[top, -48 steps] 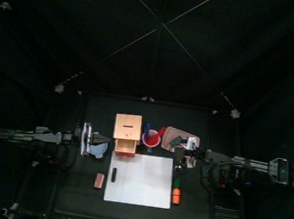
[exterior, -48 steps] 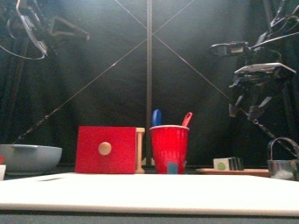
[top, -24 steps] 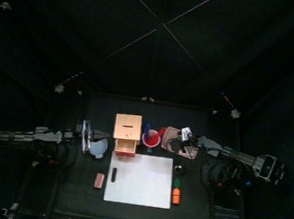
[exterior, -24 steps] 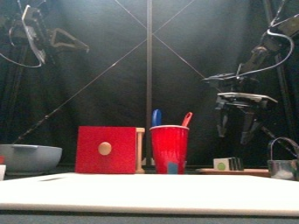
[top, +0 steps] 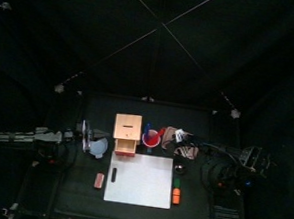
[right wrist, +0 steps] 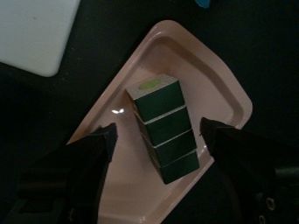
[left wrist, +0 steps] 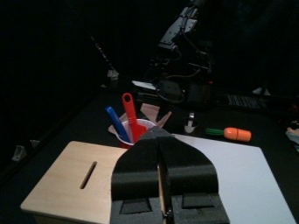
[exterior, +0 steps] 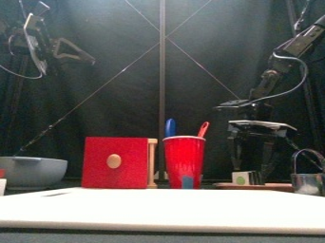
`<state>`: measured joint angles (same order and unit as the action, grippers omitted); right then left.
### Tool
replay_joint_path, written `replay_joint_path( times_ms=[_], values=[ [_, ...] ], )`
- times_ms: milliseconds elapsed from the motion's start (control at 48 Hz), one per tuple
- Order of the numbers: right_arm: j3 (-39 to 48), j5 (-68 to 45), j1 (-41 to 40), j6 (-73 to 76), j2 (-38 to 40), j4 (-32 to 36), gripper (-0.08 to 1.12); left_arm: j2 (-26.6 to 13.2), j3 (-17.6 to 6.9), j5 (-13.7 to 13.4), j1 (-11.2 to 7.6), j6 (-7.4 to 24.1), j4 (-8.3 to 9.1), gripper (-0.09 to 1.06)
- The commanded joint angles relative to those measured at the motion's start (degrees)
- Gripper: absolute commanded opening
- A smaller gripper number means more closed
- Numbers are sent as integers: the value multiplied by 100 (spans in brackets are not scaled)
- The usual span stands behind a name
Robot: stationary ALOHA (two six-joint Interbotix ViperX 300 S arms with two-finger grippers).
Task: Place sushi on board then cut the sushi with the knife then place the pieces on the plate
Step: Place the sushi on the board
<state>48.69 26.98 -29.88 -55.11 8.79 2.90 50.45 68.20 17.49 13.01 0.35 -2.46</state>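
The dark green sushi roll [right wrist: 163, 129] lies on the pink tray [right wrist: 222, 96], at the table's right behind the white board [top: 144, 179]. My right gripper [right wrist: 160, 133] hangs open just above the roll, one jaw on each side, not touching it. From the front, the right gripper [exterior: 257, 169] stands directly over the sushi roll [exterior: 248, 177]. The red cup [exterior: 184, 161] holds a blue knife [exterior: 170, 126] and a red knife [exterior: 202, 129]. My left gripper [left wrist: 160, 144] is shut and empty, resting high at the left beside the wooden box [left wrist: 82, 175].
The wooden box with its red drawer front [exterior: 114, 161] stands left of the cup. A blue-grey bowl [exterior: 28, 171] sits at far left and a metal cutter [exterior: 309, 180] at far right. An orange carrot toy [top: 177, 195] lies right of the board, a small brownish toy [top: 99, 180] left of it.
My right gripper has come down from high above the table to just over the sushi roll on the tray, still open. The left arm has stayed put.
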Motion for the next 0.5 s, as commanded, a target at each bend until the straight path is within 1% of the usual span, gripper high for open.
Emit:
replay_joint_path(
  times_ms=[21, 208, 271, 500],
  values=[
    [-105, -97, -70, 0, -53, 114, 103, -26, -62, 62, 18, 0, -35, 4],
    [-132, -88, -149, 0, -246, 158, 102, -18, -35, 62, 18, -18, -53, 4],
    [-141, -79, -149, 0, -272, 158, 98, -26, -35, 70, 18, -18, -62, 4],
    [-149, -18, -158, 44, -237, 114, 71, -26, -35, 70, 18, -9, -70, 4]
  ],
)
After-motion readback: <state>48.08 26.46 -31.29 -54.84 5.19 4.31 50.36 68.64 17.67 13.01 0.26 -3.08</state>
